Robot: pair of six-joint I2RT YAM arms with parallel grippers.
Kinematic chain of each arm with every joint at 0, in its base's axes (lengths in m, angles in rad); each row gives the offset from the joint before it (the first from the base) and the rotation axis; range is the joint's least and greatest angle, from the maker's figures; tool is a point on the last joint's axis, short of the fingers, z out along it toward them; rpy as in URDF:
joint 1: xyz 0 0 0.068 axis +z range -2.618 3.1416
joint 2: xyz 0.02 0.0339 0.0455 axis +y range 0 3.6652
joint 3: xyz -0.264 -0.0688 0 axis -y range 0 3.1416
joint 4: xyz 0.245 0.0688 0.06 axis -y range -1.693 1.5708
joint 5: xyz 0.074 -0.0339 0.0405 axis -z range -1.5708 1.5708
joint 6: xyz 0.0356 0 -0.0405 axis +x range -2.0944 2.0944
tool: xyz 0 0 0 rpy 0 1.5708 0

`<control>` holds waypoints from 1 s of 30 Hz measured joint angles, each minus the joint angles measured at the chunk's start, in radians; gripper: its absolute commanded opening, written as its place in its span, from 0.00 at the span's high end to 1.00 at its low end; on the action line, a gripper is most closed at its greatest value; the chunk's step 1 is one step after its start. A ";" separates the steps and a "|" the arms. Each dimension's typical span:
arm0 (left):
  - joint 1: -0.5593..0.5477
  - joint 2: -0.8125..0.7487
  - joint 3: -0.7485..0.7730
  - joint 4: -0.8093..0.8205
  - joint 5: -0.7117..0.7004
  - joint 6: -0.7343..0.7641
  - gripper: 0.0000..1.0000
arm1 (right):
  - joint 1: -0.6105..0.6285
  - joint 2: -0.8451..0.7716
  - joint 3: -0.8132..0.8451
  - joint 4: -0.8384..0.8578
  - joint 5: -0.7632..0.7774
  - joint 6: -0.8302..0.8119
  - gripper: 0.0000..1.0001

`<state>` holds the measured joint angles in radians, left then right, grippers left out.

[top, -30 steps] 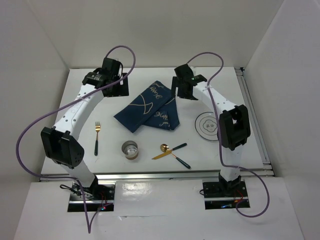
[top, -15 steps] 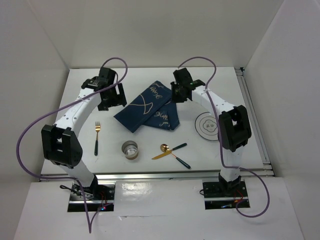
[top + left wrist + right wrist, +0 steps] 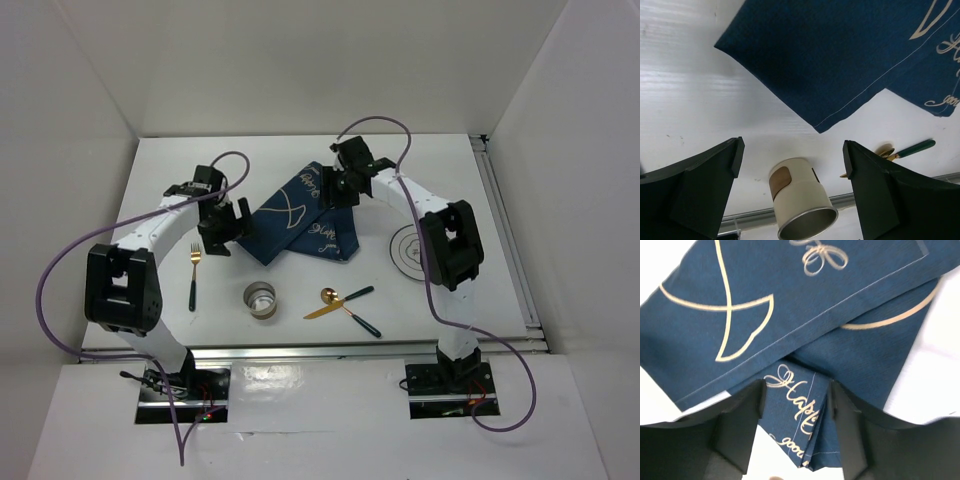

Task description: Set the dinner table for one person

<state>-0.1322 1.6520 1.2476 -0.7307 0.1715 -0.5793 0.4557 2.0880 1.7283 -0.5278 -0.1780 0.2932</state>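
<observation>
Since a second ago both arms swung in on the cloth (image 3: 300, 215): left fingers (image 3: 700, 190) from 11 o'clock on the table (image 3: 450, 160) to the cloth's 9 o'clock corner, right fingers (image 3: 735, 435) over its 12 o'clock end. Left fingers wide; right fingers part-open, astride a cloth fold. Cup (image 3: 261, 299) at 7 o'clock, upright, bare metal inside. Plate (image 3: 405, 250) at 3 o'clock, part hidden by arm. Table fills booth floor, looks longest 9-to-3, rails at 6 and 3
</observation>
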 measured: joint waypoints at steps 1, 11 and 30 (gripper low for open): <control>0.000 0.001 -0.019 0.013 0.011 0.000 0.00 | 0.000 0.000 -0.008 0.001 -0.010 -0.002 0.39; 0.000 0.096 -0.124 0.145 0.130 0.000 0.04 | -0.016 0.006 -0.080 0.020 -0.098 -0.003 0.39; 0.000 0.159 -0.076 0.233 0.176 -0.002 0.61 | -0.032 0.064 -0.127 0.064 -0.161 0.008 0.52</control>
<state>-0.1322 1.8107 1.1713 -0.4980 0.3473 -0.5812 0.4232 2.1521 1.6016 -0.4637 -0.3393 0.3008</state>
